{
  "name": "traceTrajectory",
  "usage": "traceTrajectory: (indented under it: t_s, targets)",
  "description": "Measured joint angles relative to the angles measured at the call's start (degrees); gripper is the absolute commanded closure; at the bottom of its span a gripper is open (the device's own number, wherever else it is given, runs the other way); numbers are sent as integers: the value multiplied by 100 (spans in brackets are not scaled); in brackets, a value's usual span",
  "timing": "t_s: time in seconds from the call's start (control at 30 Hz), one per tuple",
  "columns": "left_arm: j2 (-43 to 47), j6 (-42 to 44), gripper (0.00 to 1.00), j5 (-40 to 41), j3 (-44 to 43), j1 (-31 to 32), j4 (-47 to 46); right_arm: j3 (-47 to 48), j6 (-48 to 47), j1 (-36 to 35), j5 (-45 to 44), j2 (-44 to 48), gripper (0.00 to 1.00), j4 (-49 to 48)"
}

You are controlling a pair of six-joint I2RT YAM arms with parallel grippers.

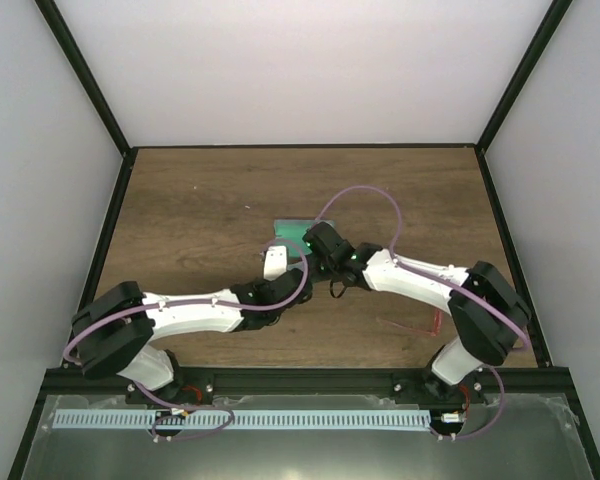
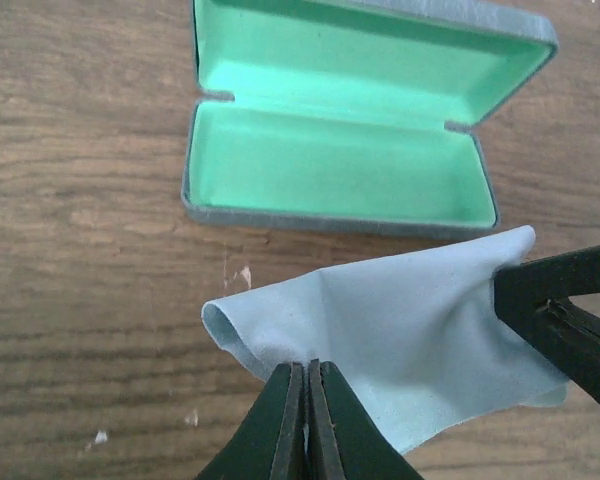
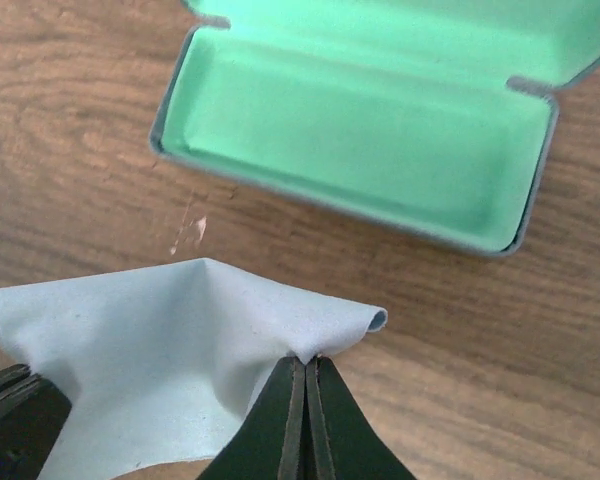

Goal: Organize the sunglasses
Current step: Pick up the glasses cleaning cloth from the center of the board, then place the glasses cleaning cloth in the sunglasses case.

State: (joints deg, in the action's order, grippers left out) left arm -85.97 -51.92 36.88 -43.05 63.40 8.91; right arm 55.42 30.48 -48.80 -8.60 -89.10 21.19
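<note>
Brown wood-grain table (image 1: pixel 200 210). Left gripper (image 2: pixel 307 368) and right gripper (image 3: pixel 305 362) each clamped on the pale blue square cloth (image 2: pixel 400 330), beside open blue-grey, green-lined case (image 2: pixel 340 170). Thin red wire-frame sunglasses (image 1: pixel 418 326) lie well apart, near right arm. Step in hand: cloth handling. Next likely calls for a left gripper release.

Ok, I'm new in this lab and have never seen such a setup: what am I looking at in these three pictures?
Two white robot arms stand side by side at a wooden table. The wide picture looks down from above and behind them: left arm on the left, right arm on the right. The other two come from cameras on each wrist, so the dark prongs at the bottom are that arm's own claw. On the table lie an open, empty case, green inside, and thin red sunglasses beside the right arm. The left claw and the right claw are each shut on a pale blue cloth.
</note>
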Motion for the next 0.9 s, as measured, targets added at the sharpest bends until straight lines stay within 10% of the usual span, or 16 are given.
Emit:
traceTrajectory:
  t_s: [0.9]
  targets:
    - [-1604,1207,95,-752,-1285,-1191,-595,1014,-280,817,-55,-1102,99,293]
